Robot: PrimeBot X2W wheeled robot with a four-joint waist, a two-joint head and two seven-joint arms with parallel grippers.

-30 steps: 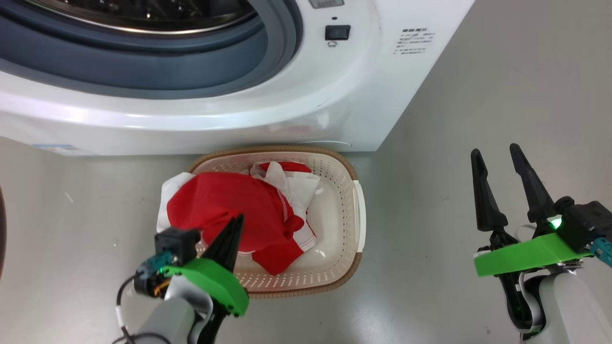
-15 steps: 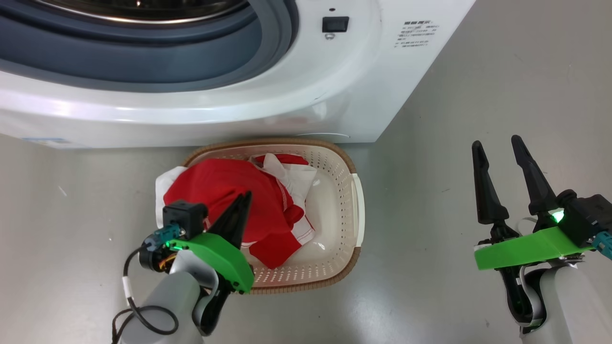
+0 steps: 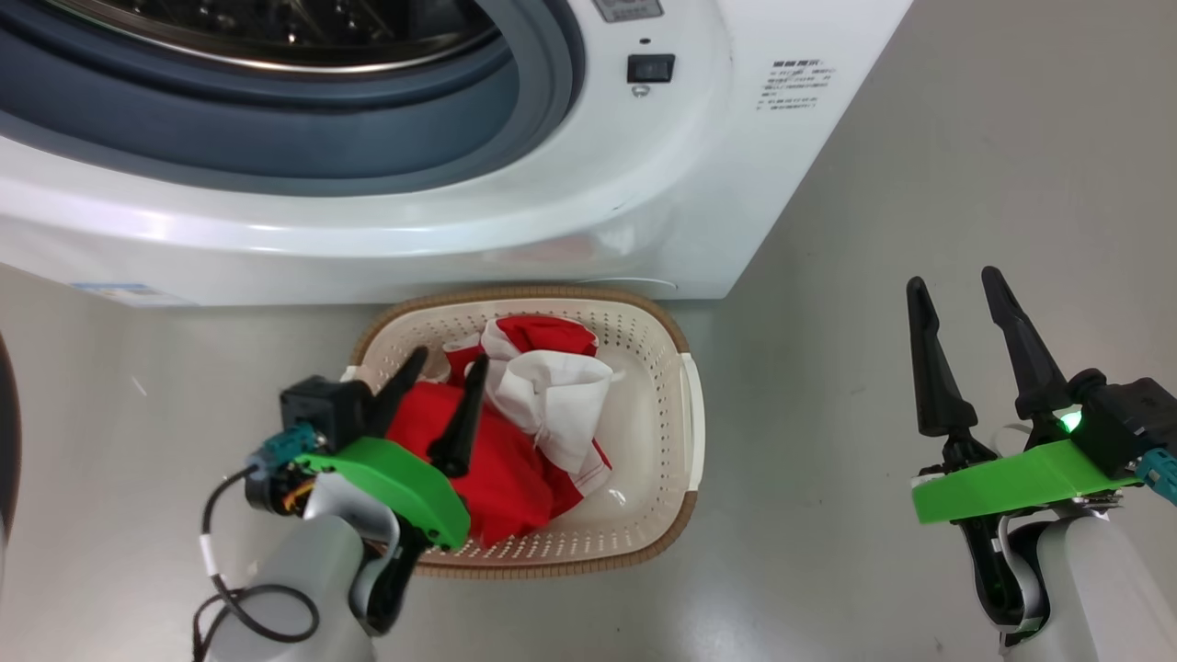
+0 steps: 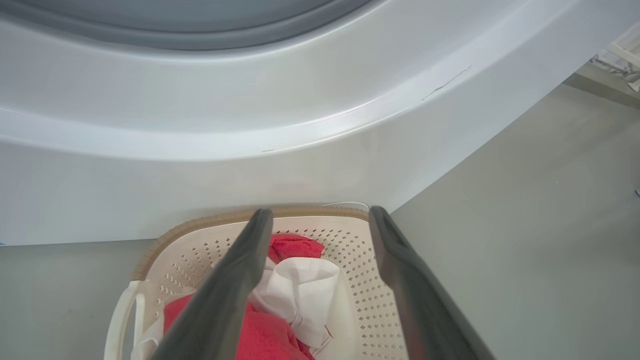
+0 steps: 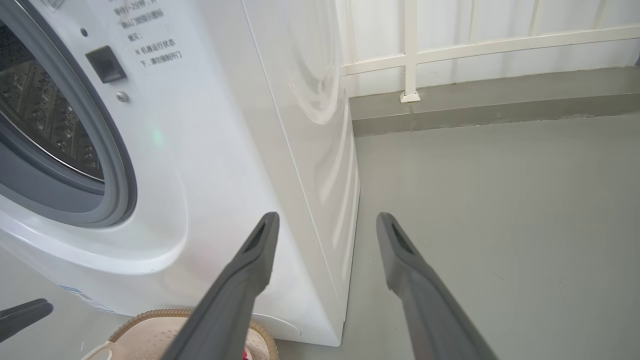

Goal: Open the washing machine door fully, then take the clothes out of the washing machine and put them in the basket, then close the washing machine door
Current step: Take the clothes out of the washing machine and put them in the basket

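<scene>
Where the left tool (image 3: 451, 356) hangs wide — empty — the clothes (image 3: 501, 469) lie just beneath.

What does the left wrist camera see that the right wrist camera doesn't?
Left wrist camera: the clothes heaped in the basket, white over red, under the open left end effector.
Right wrist camera: the steel drum, the black latch hole, printed labels, a white railing and the open right end effector.
Both: the white washing machine, the basket's brown rim and the grey floor.
</scene>
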